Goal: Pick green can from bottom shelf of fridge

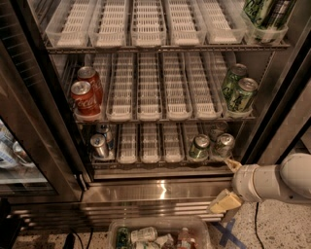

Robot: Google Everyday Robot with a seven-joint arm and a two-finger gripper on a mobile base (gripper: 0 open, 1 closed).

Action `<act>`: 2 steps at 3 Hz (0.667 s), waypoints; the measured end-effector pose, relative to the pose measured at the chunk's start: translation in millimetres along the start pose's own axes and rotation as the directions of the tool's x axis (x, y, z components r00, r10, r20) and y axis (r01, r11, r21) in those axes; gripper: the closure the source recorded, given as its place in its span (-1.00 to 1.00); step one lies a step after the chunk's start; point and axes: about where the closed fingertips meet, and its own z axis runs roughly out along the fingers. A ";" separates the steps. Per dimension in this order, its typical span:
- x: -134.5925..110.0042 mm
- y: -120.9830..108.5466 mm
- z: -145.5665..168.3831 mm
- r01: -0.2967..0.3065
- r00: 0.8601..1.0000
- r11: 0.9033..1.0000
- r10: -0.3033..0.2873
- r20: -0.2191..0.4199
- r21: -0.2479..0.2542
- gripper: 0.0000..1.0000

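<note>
**While the gripper [228, 183] gapes empty, the green can [199, 147] stands shelved**

Fingers spread wide and holding nothing, the gripper hangs outside the fridge [279, 92], off the front right corner of the bottom shelf [146, 146]. The green can stands at the shelf's front edge, just beside a greyer can [224, 145] nearer that corner. Bare white lanes stretch leftward to two silver cans [99, 146].

Two red cola cans [85, 98] on middle rack [160, 118], left lane, one behind other. Two pale green patterned cans [241, 95] on same rack, far right. More patterned cans [265, 12] at right end of top rack [160, 48]. Silver cans [99, 146] lower left, grey can [224, 145] lower right. Clear bin [160, 222] of bottles on floor. Blue tape cross [226, 234] beside it, just below gripper [229, 183], low right.
</note>
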 end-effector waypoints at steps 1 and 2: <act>6.0 -10.1 7.9 -0.015 1.000 0.998 0.015 0.009 0.060 -0.92; 9.9 -16.5 17.9 -0.027 0.999 0.996 0.025 0.020 0.088 -0.76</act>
